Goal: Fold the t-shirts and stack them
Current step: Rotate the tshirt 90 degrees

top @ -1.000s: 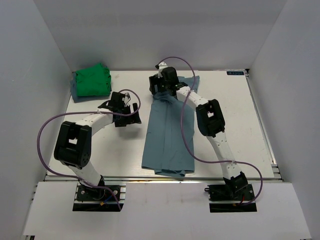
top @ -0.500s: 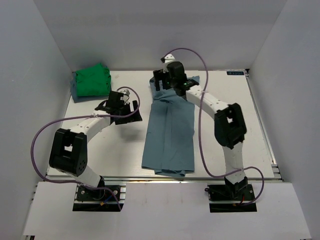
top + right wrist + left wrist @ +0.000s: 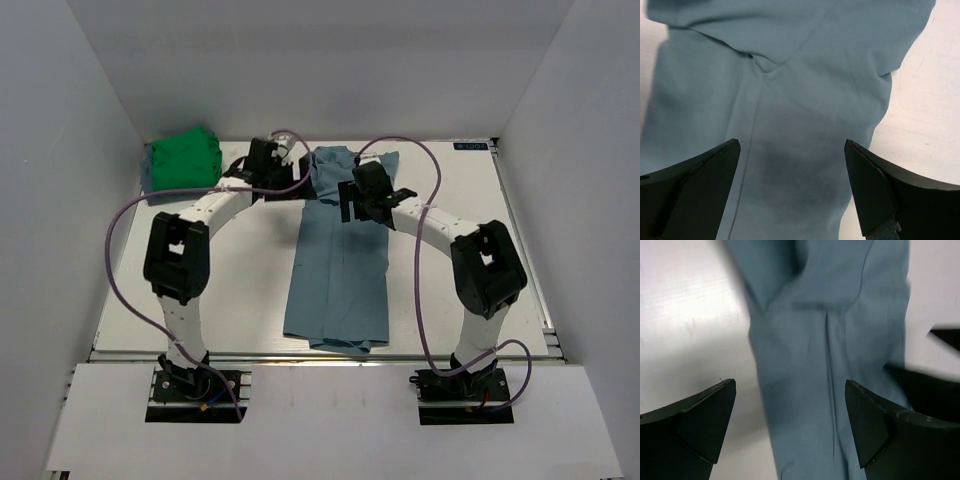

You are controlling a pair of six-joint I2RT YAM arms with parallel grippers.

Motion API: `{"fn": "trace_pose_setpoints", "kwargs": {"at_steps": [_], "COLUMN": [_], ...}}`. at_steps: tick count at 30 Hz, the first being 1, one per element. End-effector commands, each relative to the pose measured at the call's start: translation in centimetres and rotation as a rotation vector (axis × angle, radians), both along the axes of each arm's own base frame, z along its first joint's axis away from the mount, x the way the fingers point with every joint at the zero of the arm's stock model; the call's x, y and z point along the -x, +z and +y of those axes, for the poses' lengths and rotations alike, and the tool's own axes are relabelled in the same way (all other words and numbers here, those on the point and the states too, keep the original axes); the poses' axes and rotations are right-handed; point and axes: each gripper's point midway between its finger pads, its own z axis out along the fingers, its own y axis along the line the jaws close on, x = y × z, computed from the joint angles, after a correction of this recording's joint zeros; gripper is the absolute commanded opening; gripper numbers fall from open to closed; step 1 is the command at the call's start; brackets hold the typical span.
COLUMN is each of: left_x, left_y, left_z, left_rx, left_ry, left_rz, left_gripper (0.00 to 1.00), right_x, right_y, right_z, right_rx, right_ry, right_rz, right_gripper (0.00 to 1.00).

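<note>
The blue-grey t-shirt (image 3: pixel 338 265) lies folded into a long strip down the middle of the table, from the far edge to the near edge. It fills the middle of the left wrist view (image 3: pixel 830 355) and most of the right wrist view (image 3: pixel 790 100). The green t-shirt (image 3: pixel 184 160) sits folded at the far left corner. My left gripper (image 3: pixel 300 172) is open and empty over the strip's far left edge (image 3: pixel 790 390). My right gripper (image 3: pixel 362 205) is open and empty above the strip's upper right part (image 3: pixel 790 150).
The white table (image 3: pixel 450 250) is walled on three sides. A darker cloth edge (image 3: pixel 148 178) shows under the green shirt. Purple cables loop from both arms.
My right gripper has pulled back from the shirt's far end toward the near right. My left arm has swung from the left middle to the shirt's far left edge.
</note>
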Motion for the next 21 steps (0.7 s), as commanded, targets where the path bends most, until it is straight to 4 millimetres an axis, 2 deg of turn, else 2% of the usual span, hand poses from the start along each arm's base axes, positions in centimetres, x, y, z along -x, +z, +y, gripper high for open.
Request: {"fn": "trace_pose_setpoints", "kwargs": {"at_steps": [1, 2, 3, 4, 5, 6, 8, 9, 11, 12, 13, 17, 21], "left_x": [-5.0, -5.4, -7.3, -8.1, -8.9, -10.1, -10.7, -11.7, -12.4, -12.7, -13.2, -13.1, -12.8], "left_y": [4.0, 3.6, 5.8, 5.6, 3.4, 5.4, 5.2, 4.7, 4.7, 3.7, 1.1, -2.6, -4.8], "left_z": [-1.1, -1.6, -2.3, -2.7, -3.3, -4.8, -6.8, -8.4, -9.4, -9.3, -8.9, -6.7, -4.4], "left_rx": [-0.025, -0.044, -0.03, -0.031, -0.036, 0.002, 0.074, 0.103, 0.13, 0.123, 0.086, -0.013, -0.049], "left_ry": [0.03, 0.023, 0.019, 0.019, -0.006, -0.031, -0.107, -0.14, -0.171, -0.157, -0.126, -0.044, 0.015], "left_rz": [-0.14, -0.134, -0.189, -0.187, -0.158, -0.211, -0.23, -0.258, -0.267, -0.242, -0.205, -0.167, -0.122], "left_gripper": [1.0, 1.0, 0.97, 0.89, 0.88, 0.88, 0.85, 0.85, 0.82, 0.8, 0.8, 0.77, 0.75], "right_x": [-0.3, -0.2, -0.2, -0.1, -0.1, 0.1, 0.1, 0.4, 0.4, 0.7, 0.8, 1.0, 1.1], "right_y": [-1.8, -2.2, -2.7, -3.1, -3.5, -3.9, -4.4, -5.0, -5.2, -5.6, -5.7, -6.9, -7.6], "right_z": [-1.4, -1.4, -1.6, -1.6, -1.7, -1.8, -2.1, -2.2, -1.7, -1.7, -1.6, -2.1, -3.1], "right_rx": [0.028, 0.027, 0.021, 0.015, 0.012, 0.012, -0.004, -0.009, -0.048, -0.054, -0.07, -0.068, -0.066], "right_ry": [-0.074, -0.081, -0.093, -0.1, -0.099, -0.098, -0.102, -0.1, -0.076, -0.07, -0.055, -0.061, -0.084], "right_rz": [0.036, 0.046, 0.058, 0.069, 0.076, 0.084, 0.098, 0.106, 0.118, 0.128, 0.137, 0.171, 0.188], "right_gripper": [0.9, 0.9, 0.9, 0.89, 0.89, 0.88, 0.88, 0.88, 0.86, 0.86, 0.86, 0.86, 0.86]}}
